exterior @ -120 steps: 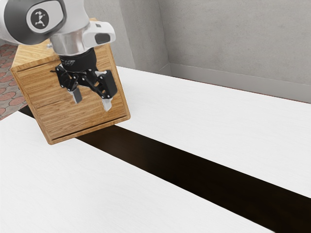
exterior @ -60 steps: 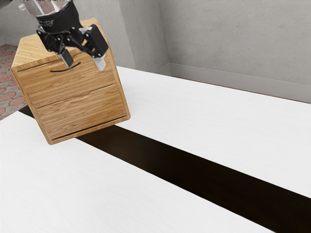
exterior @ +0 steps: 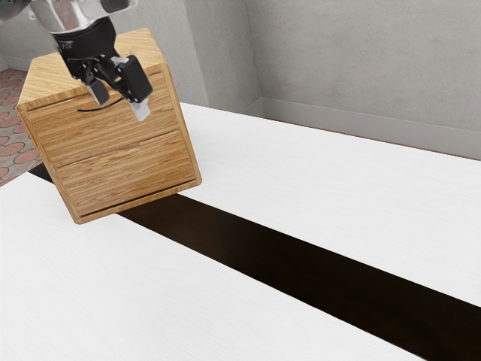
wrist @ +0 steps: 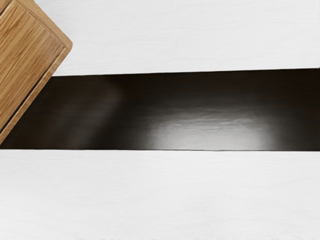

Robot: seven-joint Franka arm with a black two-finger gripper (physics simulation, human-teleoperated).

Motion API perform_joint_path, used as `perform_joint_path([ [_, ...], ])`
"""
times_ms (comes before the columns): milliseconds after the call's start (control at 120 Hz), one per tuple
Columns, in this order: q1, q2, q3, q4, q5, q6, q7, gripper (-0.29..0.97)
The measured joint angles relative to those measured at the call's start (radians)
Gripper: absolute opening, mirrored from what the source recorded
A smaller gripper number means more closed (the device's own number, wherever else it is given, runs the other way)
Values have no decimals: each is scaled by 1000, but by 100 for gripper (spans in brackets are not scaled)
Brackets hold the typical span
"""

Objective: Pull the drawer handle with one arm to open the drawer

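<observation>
A wooden cabinet (exterior: 120, 169) with two drawer fronts stands tilted at the exterior view's left. The top drawer (exterior: 75, 129) carries a thin black curved handle (exterior: 88, 110), and both drawer fronts sit flush with the cabinet. My black gripper (exterior: 120, 107) hangs open in front of the top drawer, at the handle's right end. One fingertip (exterior: 101, 96) lies just over the handle and the other fingertip (exterior: 140, 113) stands off to its right. Nothing sits between the fingers. In the wrist view a corner of the cabinet (wrist: 25, 55) lies under the hand.
The white table (exterior: 316, 195) is crossed by a wide black strip (exterior: 301, 271), also seen as the black strip (wrist: 190, 110) in the wrist view. A grey wall (exterior: 361, 53) rises behind the table. A tiled floor (exterior: 11, 143) shows beyond the cabinet.
My gripper rose from in front of the lower drawer to the top drawer's height, then settled slightly lower and leftward beside the handle. The cabinet and its drawers have not moved.
</observation>
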Motion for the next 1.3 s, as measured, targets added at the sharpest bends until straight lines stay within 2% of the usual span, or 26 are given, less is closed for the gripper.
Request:
perform_joint_path([
  [125, -12, 4, 8, -42, 0, 7, 45, 68],
  [383, -20, 5, 24, -167, 21, 125, 132, 68],
  [608, -44, 22, 102, -198, 37, 241, 255, 68],
  [1300, 131, 121, 113, -170, 59, 380, 489, 68],
])
